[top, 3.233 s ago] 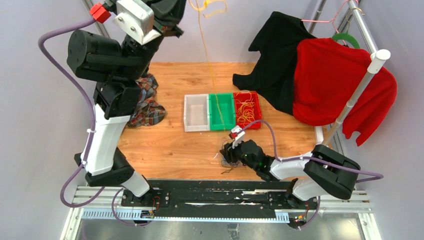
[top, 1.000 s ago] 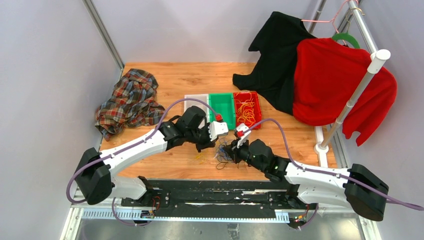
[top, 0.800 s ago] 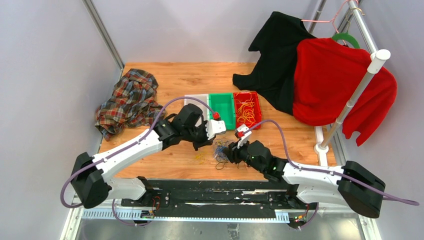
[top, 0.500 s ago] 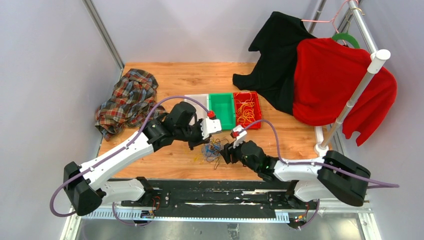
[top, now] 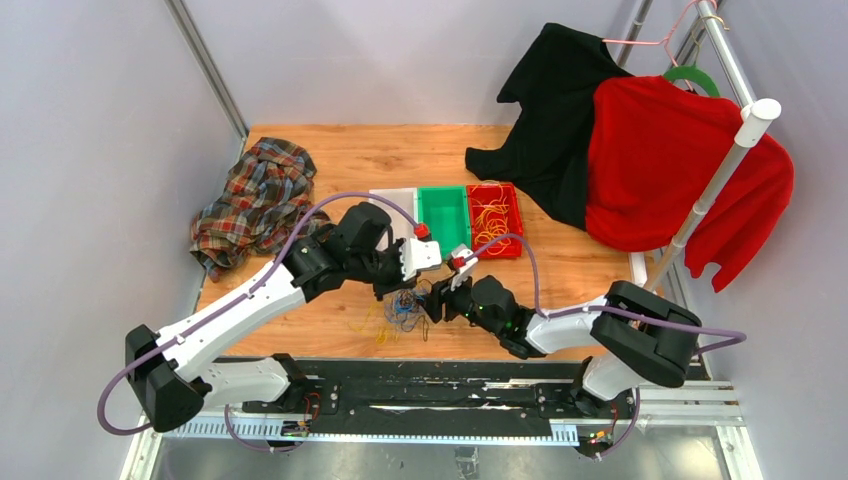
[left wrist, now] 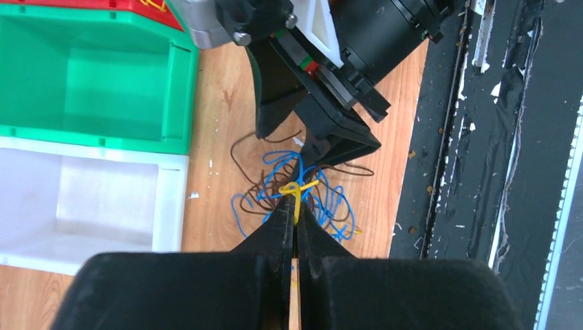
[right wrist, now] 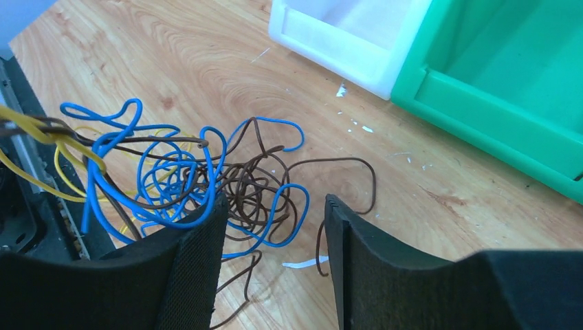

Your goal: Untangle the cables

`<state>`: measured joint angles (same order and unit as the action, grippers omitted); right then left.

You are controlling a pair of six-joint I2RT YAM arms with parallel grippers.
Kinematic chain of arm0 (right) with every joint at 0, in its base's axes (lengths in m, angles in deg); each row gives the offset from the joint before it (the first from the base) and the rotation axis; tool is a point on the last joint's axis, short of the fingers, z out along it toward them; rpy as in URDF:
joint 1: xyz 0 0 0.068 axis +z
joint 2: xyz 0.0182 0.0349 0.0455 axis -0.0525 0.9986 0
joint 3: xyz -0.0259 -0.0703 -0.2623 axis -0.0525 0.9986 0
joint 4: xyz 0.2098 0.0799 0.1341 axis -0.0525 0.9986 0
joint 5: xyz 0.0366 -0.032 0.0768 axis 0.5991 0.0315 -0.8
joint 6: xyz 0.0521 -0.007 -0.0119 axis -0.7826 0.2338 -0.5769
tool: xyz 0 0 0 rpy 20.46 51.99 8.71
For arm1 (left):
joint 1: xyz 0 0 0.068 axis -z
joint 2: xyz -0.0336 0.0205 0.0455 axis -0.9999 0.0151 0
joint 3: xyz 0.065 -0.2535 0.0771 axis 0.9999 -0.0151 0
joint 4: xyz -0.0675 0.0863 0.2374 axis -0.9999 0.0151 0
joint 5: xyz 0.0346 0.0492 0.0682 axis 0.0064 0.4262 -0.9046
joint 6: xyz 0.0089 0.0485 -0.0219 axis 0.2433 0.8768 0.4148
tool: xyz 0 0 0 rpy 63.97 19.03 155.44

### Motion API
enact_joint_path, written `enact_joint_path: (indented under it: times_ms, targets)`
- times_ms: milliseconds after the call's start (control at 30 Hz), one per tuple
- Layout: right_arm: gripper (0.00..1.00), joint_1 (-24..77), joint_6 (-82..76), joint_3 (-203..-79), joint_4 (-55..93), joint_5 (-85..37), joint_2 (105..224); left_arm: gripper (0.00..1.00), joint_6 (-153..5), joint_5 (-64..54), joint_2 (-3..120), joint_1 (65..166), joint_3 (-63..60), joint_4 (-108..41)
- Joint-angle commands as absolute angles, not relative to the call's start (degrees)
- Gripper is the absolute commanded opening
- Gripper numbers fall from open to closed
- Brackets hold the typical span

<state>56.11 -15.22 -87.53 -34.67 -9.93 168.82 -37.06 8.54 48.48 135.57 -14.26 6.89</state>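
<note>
The left gripper (left wrist: pixel 295 210) is squeezed tight on one yellow wire (left wrist: pixel 298 191), and its two black fingers come together with only that thin wire between them. The right gripper (right wrist: pixel 271 213) has its jaws spread apart and grips nothing. Some blue and dark brown loops lie in the gap between its fingers, and one blue loop runs right by the tip of one finger (right wrist: pixel 199 261). The two grippers face each other, close together, with the cables (right wrist: pixel 179 172) between them. The cables are a small messy bunch of blue, dark brown and yellow wire (the yellow is mostly on the left gripper's side). The bunch sits on the wooden table (top: pixel 340 160), near the front edge and in the middle. A few yellow loops (top: pixel 375 325) trail out onto the wood beside it. Just behind the bunch are three bins in a row, touching side to side: a white bin (left wrist: pixel 168 206), a green bin (left wrist: pixel 182 96) and a red bin (top: pixel 512 215). The green bin looks bare inside where the wrist views show it. The red bin has thin yellow wires (top: pixel 490 225) in it. Far off at the back left corner lies a crumpled plaid shirt (top: pixel 255 200). At the back right, a black cloth (top: pixel 550 110) and a red cloth (top: pixel 680 160) hang over a rack (top: pixel 715 180).
</note>
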Motion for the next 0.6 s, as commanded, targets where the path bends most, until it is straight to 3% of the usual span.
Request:
enact_joint_path:
  times_ms: [0,67,100,267,333,567]
  targets:
    - [0.57,56.06,-17.23,-85.46,-44.12,-12.45,169.25,0.01,-35.32,9.03,47.8,135.28,-10.99,7.95]
    - [0.61,56.18,-17.16,-85.71,-46.77,-12.84,170.72,0.01,-34.29,9.34,47.38,135.28,-10.97,8.27]
    - [0.56,56.23,-17.14,-86.56,-47.96,-12.89,171.91,0.01,-33.89,9.74,47.27,135.28,-10.93,8.31]
    - [0.13,56.17,-17.7,-86.86,-48.95,-11.81,173.11,0.01,-32.79,10.54,47.85,135.28,-7.67,12.14]
    - [0.01,56.08,-17.88,-85.28,-48.02,-9.49,171.9,0.01,-30.55,10.73,47.77,135.28,-5.34,15.45]
    - [0.01,55.71,-17.88,-79.87,-27.8,8.16,159.53,0.01,-21.68,2.15,47.1,135.23,5.78,28.96]
